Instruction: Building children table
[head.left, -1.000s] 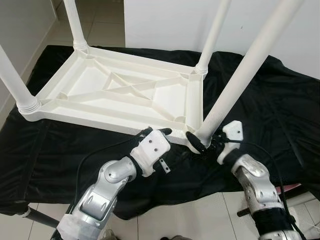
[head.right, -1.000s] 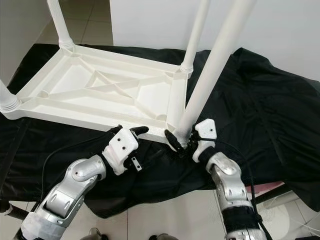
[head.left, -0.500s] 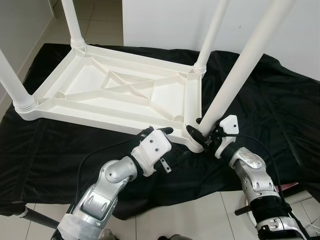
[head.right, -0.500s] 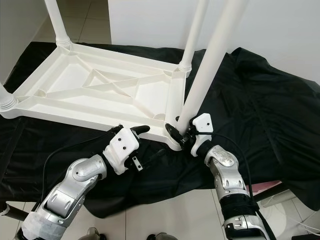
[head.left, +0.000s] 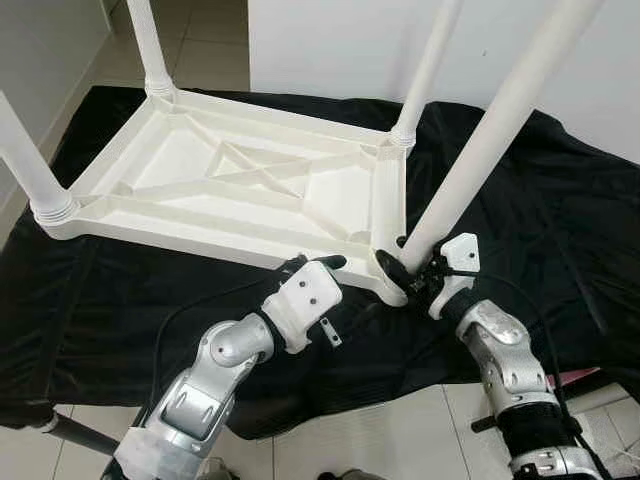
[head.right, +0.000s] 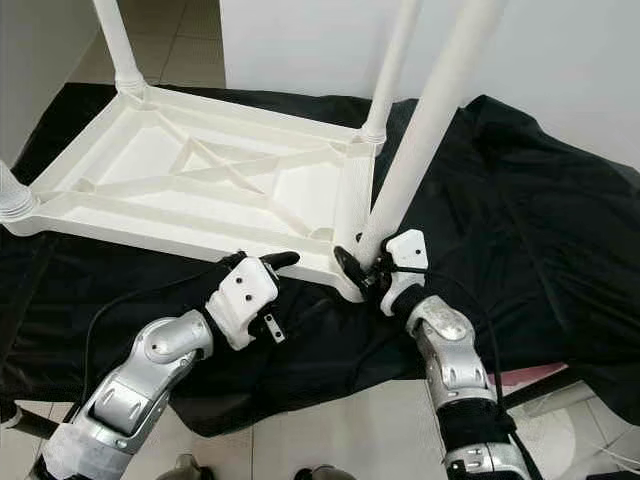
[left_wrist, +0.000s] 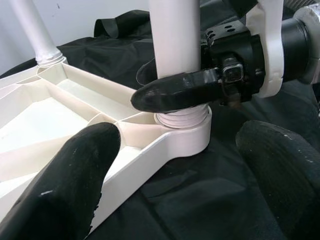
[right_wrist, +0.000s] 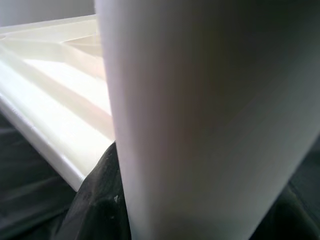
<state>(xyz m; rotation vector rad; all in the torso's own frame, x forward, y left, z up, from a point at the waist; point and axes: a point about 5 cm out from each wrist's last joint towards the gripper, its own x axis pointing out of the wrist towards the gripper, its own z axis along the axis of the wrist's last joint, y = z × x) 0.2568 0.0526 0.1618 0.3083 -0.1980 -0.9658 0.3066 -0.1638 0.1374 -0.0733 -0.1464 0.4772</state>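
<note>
Currently at the leg-fitting step: fourth white plastic tubular leg (head.left: 480, 150) seated in the near right corner socket (left_wrist: 185, 131) of the upturned white ribbed plastic tabletop (head.left: 240, 185), which lies on a black cloth sheet (head.left: 520, 200) over the table. Right end effector (head.left: 407, 268) pinched around the leg base, just above the threaded collar. Left end effector (head.left: 312, 264) spread wide beside the same corner, one fingertip (left_wrist: 75, 170) near the tabletop rim, grasping nothing. Three other white legs already upright in their sockets.

Next move, as judged: rotate or press the leg fully home while bracing the tabletop rim with the left end effector; keep the leg vertical.

Containers: none present.
</note>
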